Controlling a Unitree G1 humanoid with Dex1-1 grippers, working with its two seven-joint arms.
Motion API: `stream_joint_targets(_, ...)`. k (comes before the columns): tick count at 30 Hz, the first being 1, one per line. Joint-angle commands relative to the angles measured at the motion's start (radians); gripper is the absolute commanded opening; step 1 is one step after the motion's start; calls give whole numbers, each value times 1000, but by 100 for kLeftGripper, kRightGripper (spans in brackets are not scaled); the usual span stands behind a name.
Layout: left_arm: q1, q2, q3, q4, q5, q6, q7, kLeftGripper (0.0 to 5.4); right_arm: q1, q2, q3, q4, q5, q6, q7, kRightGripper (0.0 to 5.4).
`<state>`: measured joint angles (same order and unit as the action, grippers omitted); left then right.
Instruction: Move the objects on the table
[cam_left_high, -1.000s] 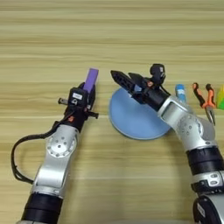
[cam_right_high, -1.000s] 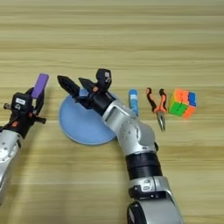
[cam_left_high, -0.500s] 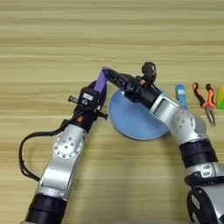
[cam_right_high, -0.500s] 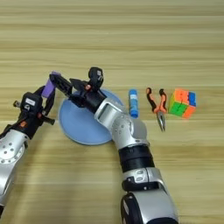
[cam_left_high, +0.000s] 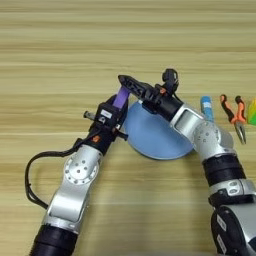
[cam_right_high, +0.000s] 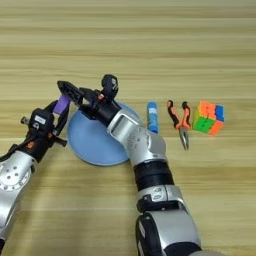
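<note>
I see the table (cam_left_high: 60, 45) filling both views, its plank grain running across. The light-blue plate (cam_left_high: 150, 137) lies just below and right of my left gripper (cam_left_high: 119, 102); its upper rim is hidden under my right forearm. My left jaws are clamped on the purple block (cam_left_high: 121, 97), which stands tilted between them, only its upper part showing above the black fingers. My right gripper (cam_left_high: 131, 85) reaches across over the plate's upper left edge, its tips right at the block's top; whether they touch it I cannot tell. Those right jaws are wide apart, though the fingers overlap in a dark mass. Well to the right of both jaws, the puzzle cube (cam_right_high: 208, 118) sits on the table; the left eye view cuts it off at the edge. Between cube and plate lie orange-handled pliers (cam_right_high: 180, 121) and a small blue tube (cam_right_high: 152, 116), its label too small to read.
</note>
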<state>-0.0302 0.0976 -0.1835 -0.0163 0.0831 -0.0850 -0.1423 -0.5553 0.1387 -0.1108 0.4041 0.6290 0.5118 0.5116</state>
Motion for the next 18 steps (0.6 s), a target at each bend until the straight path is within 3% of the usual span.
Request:
stream_joint_targets(1, 3, 5, -4, -9, 9, -4, -9, 137, -49, 36, -4, 16, 10, -5, 3, 540)
stream_joint_targets(17, 3, 7, -16, -20, 13, -4, -12, 137, -69, 51, 1, 79, 6, -28, 18, 540)
stream_joint_targets(18, 3, 7, -19, -20, 14, -4, -13, 137, -71, 52, 1, 84, 5, -30, 20, 518)
